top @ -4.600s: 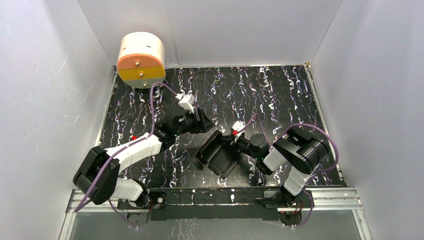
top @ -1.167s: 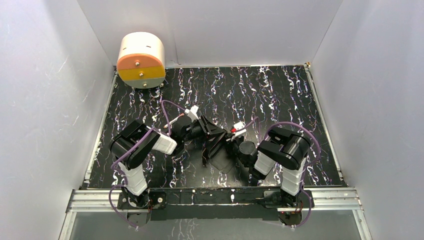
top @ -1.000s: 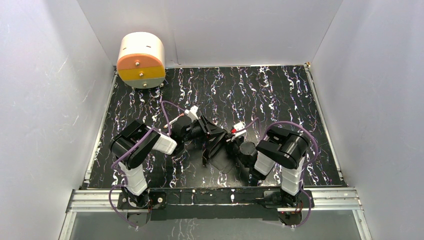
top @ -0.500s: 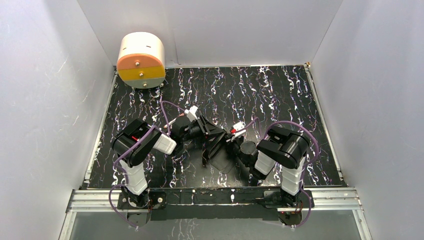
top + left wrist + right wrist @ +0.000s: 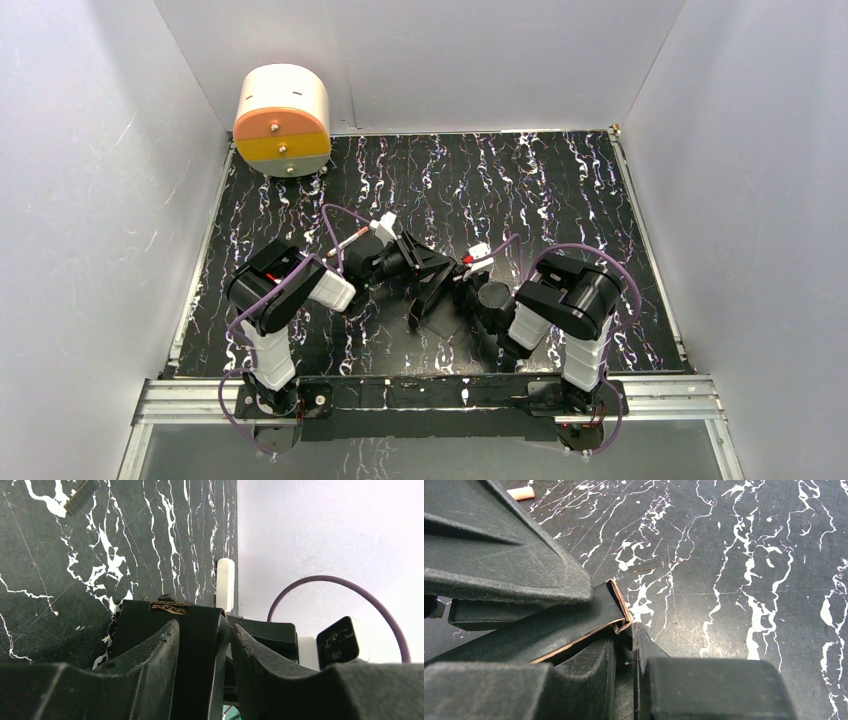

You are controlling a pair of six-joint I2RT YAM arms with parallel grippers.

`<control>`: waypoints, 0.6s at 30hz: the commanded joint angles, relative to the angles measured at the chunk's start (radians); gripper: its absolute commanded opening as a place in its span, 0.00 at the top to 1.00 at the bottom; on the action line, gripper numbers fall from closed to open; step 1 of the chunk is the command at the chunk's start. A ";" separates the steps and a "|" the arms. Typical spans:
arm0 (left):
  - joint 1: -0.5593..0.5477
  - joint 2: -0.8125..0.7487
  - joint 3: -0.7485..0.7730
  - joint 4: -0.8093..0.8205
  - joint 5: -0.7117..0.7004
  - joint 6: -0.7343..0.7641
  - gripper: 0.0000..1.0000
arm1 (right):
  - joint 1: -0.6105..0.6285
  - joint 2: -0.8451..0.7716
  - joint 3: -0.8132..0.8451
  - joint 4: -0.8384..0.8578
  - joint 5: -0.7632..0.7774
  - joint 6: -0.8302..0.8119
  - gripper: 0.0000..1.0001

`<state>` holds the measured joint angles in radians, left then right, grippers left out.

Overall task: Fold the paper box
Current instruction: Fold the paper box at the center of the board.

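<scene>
The left gripper [image 5: 202, 630] straddles and the right gripper [image 5: 623, 640] clasps the box [image 5: 574, 622] toward the surface's [image 5: 500, 180] near edge; overhead its shape is indistinct

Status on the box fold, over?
Right gripper shut on the paper box. Left gripper straddles a box wall, grip unclear. Box partly folded between arms. Orange-faced drum far left, out of the way.

One paper box [image 5: 419, 312], two pincers (left pincer [image 5: 432, 279], right pincer [image 5: 457, 293]) and one cream-and-orange drum [image 5: 283, 120].
</scene>
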<state>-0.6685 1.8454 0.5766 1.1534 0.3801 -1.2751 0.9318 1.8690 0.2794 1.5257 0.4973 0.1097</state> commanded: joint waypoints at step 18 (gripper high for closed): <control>0.175 0.010 0.088 -0.160 0.329 0.187 0.61 | -0.010 -0.192 -0.035 -0.116 -0.009 -0.029 0.65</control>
<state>-0.5190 1.8938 0.6296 1.0950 0.6853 -1.1709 0.9276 1.7367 0.2531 1.4105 0.4725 0.0761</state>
